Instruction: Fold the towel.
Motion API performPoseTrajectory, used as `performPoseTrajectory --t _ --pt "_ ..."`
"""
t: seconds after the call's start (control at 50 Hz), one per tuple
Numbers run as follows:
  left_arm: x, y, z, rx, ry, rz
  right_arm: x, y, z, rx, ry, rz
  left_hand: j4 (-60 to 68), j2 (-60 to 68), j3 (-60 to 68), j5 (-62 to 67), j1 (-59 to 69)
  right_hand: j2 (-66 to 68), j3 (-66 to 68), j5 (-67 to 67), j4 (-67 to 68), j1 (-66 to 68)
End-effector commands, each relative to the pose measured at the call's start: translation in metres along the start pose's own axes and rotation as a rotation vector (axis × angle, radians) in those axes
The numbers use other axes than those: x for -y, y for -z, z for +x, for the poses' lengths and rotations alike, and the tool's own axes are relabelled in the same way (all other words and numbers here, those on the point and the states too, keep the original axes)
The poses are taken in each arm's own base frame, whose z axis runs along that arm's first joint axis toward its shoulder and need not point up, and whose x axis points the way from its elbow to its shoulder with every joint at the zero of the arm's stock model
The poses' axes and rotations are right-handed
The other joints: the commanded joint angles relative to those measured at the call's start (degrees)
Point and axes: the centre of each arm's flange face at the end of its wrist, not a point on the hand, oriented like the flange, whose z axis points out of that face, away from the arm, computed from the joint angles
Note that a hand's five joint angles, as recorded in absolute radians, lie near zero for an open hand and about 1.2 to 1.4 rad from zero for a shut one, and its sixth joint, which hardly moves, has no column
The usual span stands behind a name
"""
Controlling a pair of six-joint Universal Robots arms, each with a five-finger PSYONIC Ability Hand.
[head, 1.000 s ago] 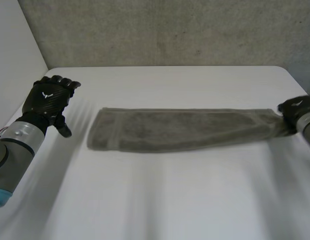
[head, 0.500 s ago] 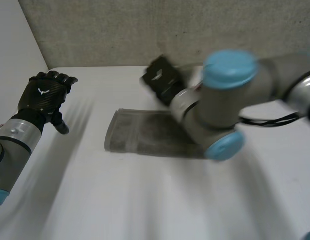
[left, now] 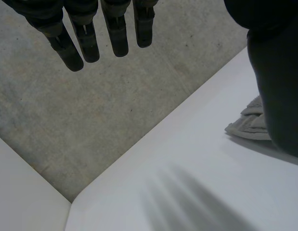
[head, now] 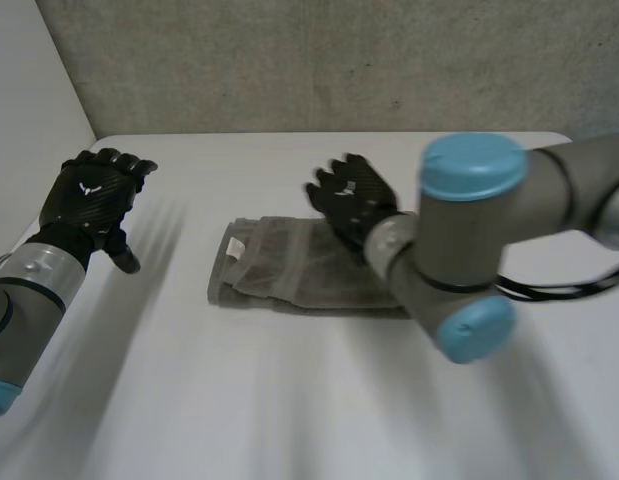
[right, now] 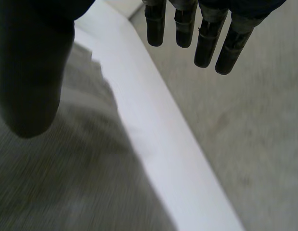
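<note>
The grey towel [head: 289, 268] lies folded double on the white table [head: 289, 400], a small white label showing near its left end. My right hand [head: 351, 200] hovers open over the towel's far edge, fingers spread and empty. In the right wrist view the right hand [right: 185, 26] has straight fingers, with the towel [right: 67, 183] below its palm. Well to the left of the towel, my left hand [head: 89, 195] is held open and raised. Its wrist view shows the left hand [left: 115, 29] with straight fingers and a towel corner [left: 250, 122] beside the thumb.
My right arm's elbow [head: 469, 250] reaches across and covers the towel's right part. A grey concrete wall [head: 339, 60] runs behind the table's far edge, and a white wall [head: 19, 120] stands at the left.
My right hand swept from the table's right side to the left with the towel's right end, folding the long towel in half, then let go and opened. The left hand barely moved.
</note>
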Motion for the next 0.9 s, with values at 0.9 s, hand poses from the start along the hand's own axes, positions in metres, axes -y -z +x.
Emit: performPoseTrajectory --t 0.9 --pt "0.005 0.007 0.017 -0.045 0.0 0.013 -0.148 0.065 0.084 -0.166 -0.189 -0.408 -4.16 -3.99 -3.28 -12.12 -4.41 66.05 65.94 66.66 65.63 66.82"
